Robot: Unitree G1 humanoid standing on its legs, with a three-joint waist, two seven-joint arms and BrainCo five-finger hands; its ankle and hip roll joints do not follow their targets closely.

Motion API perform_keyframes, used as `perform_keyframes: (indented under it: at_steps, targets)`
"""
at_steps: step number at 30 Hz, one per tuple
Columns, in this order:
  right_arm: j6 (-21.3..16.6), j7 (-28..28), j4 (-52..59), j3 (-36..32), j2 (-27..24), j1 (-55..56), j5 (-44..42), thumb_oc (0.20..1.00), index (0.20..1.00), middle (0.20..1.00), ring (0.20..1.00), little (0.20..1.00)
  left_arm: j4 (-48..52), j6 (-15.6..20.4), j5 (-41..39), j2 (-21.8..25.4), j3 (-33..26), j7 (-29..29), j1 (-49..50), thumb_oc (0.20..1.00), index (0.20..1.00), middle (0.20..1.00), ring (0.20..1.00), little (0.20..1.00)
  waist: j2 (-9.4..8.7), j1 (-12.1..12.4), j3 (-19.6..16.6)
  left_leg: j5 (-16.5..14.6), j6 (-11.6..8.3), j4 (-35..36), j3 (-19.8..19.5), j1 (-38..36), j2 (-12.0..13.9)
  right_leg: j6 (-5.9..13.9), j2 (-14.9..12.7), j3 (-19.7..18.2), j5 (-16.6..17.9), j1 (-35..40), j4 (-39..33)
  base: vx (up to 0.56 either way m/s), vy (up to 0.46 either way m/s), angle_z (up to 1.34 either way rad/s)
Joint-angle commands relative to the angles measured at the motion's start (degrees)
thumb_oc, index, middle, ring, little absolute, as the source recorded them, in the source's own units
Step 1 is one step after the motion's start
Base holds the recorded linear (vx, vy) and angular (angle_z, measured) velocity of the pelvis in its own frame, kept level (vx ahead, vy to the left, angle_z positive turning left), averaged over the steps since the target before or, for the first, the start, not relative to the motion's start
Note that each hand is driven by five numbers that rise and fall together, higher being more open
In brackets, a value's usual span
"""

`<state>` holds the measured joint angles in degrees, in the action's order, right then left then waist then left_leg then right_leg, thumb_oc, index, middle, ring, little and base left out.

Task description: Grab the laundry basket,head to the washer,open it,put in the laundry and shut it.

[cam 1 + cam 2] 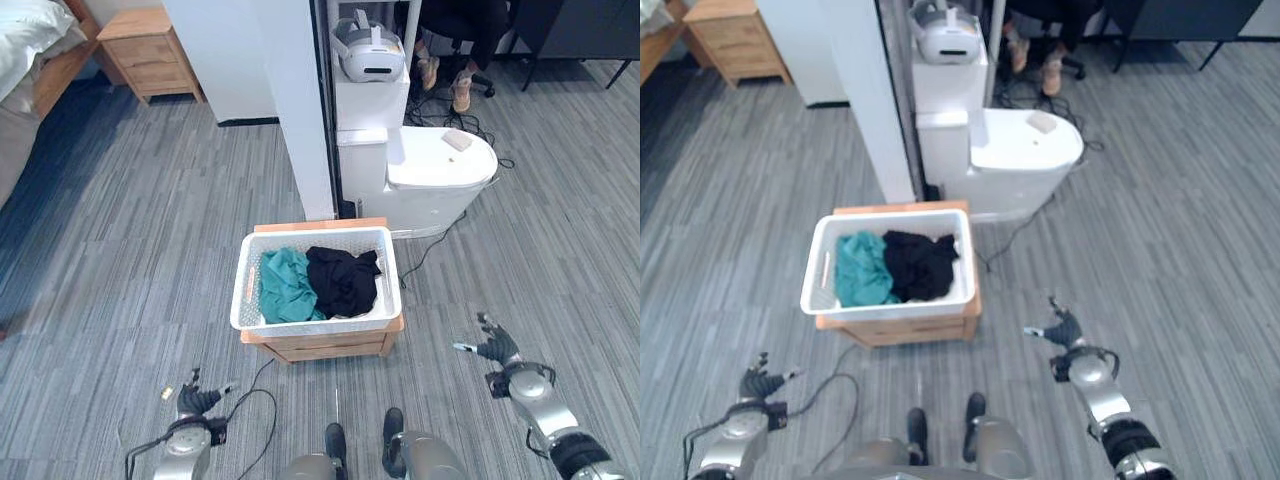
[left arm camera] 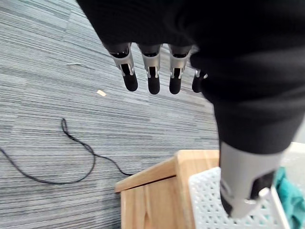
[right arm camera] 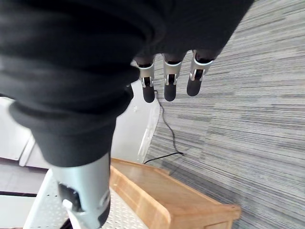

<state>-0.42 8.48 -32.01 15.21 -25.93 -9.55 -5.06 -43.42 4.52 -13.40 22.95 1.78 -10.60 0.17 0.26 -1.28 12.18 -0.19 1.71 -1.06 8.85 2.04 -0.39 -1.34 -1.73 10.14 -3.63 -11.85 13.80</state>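
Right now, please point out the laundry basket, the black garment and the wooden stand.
laundry basket [image 1: 310, 323], left eye view, near white wall
black garment [image 1: 342, 280], left eye view, middle of the cloth
wooden stand [image 1: 325, 348], left eye view, front face

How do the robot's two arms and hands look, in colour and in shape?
Both arms are silver-grey with rounded metal segments. The left hand and the right hand each have a dark ribbed cover over the back and wrist, slim silver fingers with dark rounded tips, and a thicker silver thumb apart.

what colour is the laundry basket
White, with a perforated wall; the laundry basket shows best in the left eye view.
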Motion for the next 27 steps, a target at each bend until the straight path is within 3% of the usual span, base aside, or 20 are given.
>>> perform_keyframes:
  at_steps: [1, 2, 6, 10, 17, 22, 27]
  targets:
    - [-2.3, 0.6, 1.1, 3.5, 0.7, -3.9, -0.5, 1.0, 1.0, 1.0, 1.0, 1.0, -0.7, 2.0, -0.2, 4.6, 0.3, -2.8, -4.5, 1.0, 1.0, 1.0, 1.0, 1.0, -2.17, 0.0, -0.2, -3.2, -3.39, -1.7, 0.4, 0.4, 0.9, 6.16, -1.3, -1.5, 0.9, 7.1, -11.9, -0.1, 0.04, -0.04]
    - [-2.2, 1.8, -1.4, 5.7, 2.9, -9.5, -2.3, 1.0, 1.0, 1.0, 1.0, 1.0, -2.7, 1.7, 0.9, 6.1, 2.9, -4.4, -9.8, 1.0, 1.0, 1.0, 1.0, 1.0, -1.95, -0.1, 0.4, -2.3, -3.34, -0.5, 0.8, 2.4, 0.9, 6.37, -1.2, -2.3, 1.7, 4.6, -12.1, -0.12, 0.05, -0.03]
    - [-2.3, 3.7, -6.6, 7.5, 6.8, -14.9, -6.0, 1.0, 1.0, 1.0, 1.0, 1.0, -6.8, 1.5, 0.5, 7.5, 5.6, -6.4, -15.8, 1.0, 1.0, 1.0, 1.0, 1.0, -1.66, 0.0, 0.8, -1.2, -3.18, 0.8, 0.9, 5.6, 0.8, 6.59, -0.8, -3.4, 2.5, 0.5, -11.5, -0.09, 0.046, -0.15]
    - [-2.2, 4.8, -10.0, 9.5, 8.6, -19.5, -7.5, 1.0, 1.0, 1.0, 1.0, 1.0, -10.7, 1.2, 0.2, 9.4, 7.3, -7.9, -21.0, 1.0, 1.0, 1.0, 1.0, 1.0, -1.65, 0.2, 1.5, -0.3, -3.09, 1.3, 0.8, 7.8, 0.7, 6.65, -0.6, -3.9, 3.1, -2.2, -10.9, -0.05, 0.028, -0.1]
    - [-2.1, 6.9, -21.7, 16.1, 14.1, -35.8, -10.9, 1.0, 1.0, 1.0, 1.0, 1.0, -22.4, -0.2, 1.1, 13.1, 15.7, -9.6, -38.2, 1.0, 1.0, 1.0, 1.0, 1.0, -2.09, 1.0, 5.0, 2.0, -3.36, 2.3, 0.5, 11.2, 0.3, 7.12, -0.9, -4.8, 4.7, -6.3, -9.9, -0.01, 0.015, -0.01]
    - [-2.0, 7.1, -24.4, 17.2, 15.0, -39.1, -12.0, 1.0, 1.0, 1.0, 1.0, 1.0, -23.7, -0.5, 1.8, 12.0, 18.5, -9.8, -41.6, 1.0, 1.0, 1.0, 1.0, 1.0, -2.12, 1.4, 6.0, 2.7, -3.41, 2.8, 0.0, 12.1, 0.1, 7.23, -1.0, -4.7, 5.1, -7.0, -9.9, 0.0, 0.002, 0.01]
    - [-1.4, 7.4, -27.0, 19.3, 16.3, -42.7, -12.1, 1.0, 1.0, 1.0, 1.0, 1.0, -25.4, -0.8, 1.5, 7.5, 21.3, -9.6, -43.3, 1.0, 1.0, 1.0, 1.0, 1.0, -2.37, 2.0, 7.3, 3.9, -3.62, 3.8, -0.9, 13.3, -0.2, 7.33, -1.1, -4.8, 5.6, -8.4, -10.0, 0.0, -0.001, 0.02]
